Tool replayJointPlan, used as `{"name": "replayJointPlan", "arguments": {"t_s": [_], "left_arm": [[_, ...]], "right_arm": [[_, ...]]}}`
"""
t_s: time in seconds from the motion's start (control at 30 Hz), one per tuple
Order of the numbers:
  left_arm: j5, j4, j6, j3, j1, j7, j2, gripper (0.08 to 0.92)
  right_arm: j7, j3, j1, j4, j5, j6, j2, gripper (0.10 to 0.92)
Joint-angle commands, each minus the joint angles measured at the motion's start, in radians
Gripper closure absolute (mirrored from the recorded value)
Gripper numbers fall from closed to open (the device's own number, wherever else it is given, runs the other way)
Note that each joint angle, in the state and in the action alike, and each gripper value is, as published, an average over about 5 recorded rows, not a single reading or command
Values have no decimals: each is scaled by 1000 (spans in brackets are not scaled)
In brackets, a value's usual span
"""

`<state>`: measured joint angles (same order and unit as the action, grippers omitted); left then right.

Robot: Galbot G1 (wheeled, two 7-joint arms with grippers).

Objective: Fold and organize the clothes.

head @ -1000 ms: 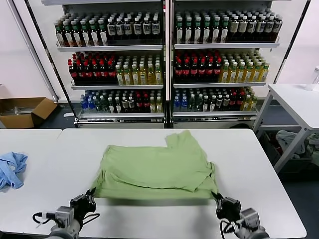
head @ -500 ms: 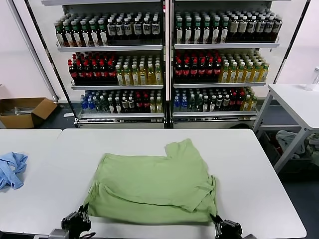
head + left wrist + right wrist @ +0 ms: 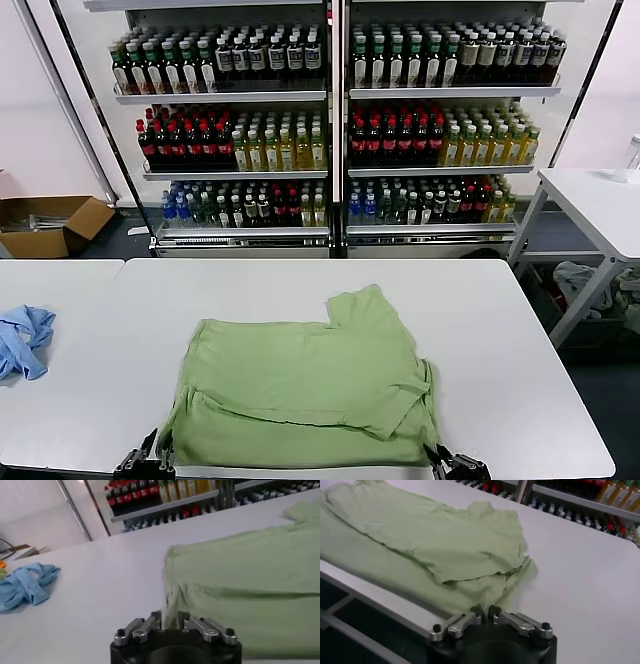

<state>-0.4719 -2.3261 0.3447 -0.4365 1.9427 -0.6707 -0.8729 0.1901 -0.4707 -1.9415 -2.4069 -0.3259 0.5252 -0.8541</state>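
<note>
The light green shirt point(image 3: 305, 385) lies folded on the white table point(image 3: 500, 330), its near hem drawn to the table's front edge, one sleeve pointing toward the back. My left gripper point(image 3: 152, 462) is opening at the shirt's near left corner point(image 3: 172, 615). My right gripper point(image 3: 448, 462) is opening at the near right corner point(image 3: 482, 607). Both grippers sit at the bottom of the head view, at the table's front edge. Collar, buttons and logo are hidden in the folds.
A light blue cloth point(image 3: 20, 338) lies on the adjoining table at the left; it also shows in the left wrist view point(image 3: 27, 582). Shelves of bottles point(image 3: 330, 130) stand behind. A cardboard box point(image 3: 50, 222) sits on the floor at the far left, another table point(image 3: 600, 200) at the right.
Both grippers have pulled the shirt's near edge toward me, and the whole shirt has slid closer to the front edge. The grippers have dropped almost out of the head view.
</note>
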Motion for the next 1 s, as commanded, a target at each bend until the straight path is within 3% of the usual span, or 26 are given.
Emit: {"name": "replayJointPlan", "arguments": {"t_s": [0.03,0.27,0.43,0.57,0.67,0.87,1.0], "left_arm": [[53,-24,-18,-4,53,-41,-4,649],[90,-126,-25,-46,8,-38,-6,442],[38,-119,-50,-53,-224,90,-1,303],[-25,-12,-91,-43,-380,242,7,203],[-78,91,-114,-35,-469,328,10,181],[-188,247,-64,-11,-604,445,23,177],[-211,313,1,15,-659,475,33,177]], "right_arm": [[12,-37,-41,-35,-6,5,5,647],[48,-225,-93,-111,-128,6,35,448],[-1,-308,117,-64,-268,-51,69,309],[-87,-165,429,116,-297,-152,90,228],[-112,8,683,279,-322,-189,80,206],[-110,324,1150,601,-414,-148,22,203],[-111,488,1344,768,-431,-81,-33,203]]}}
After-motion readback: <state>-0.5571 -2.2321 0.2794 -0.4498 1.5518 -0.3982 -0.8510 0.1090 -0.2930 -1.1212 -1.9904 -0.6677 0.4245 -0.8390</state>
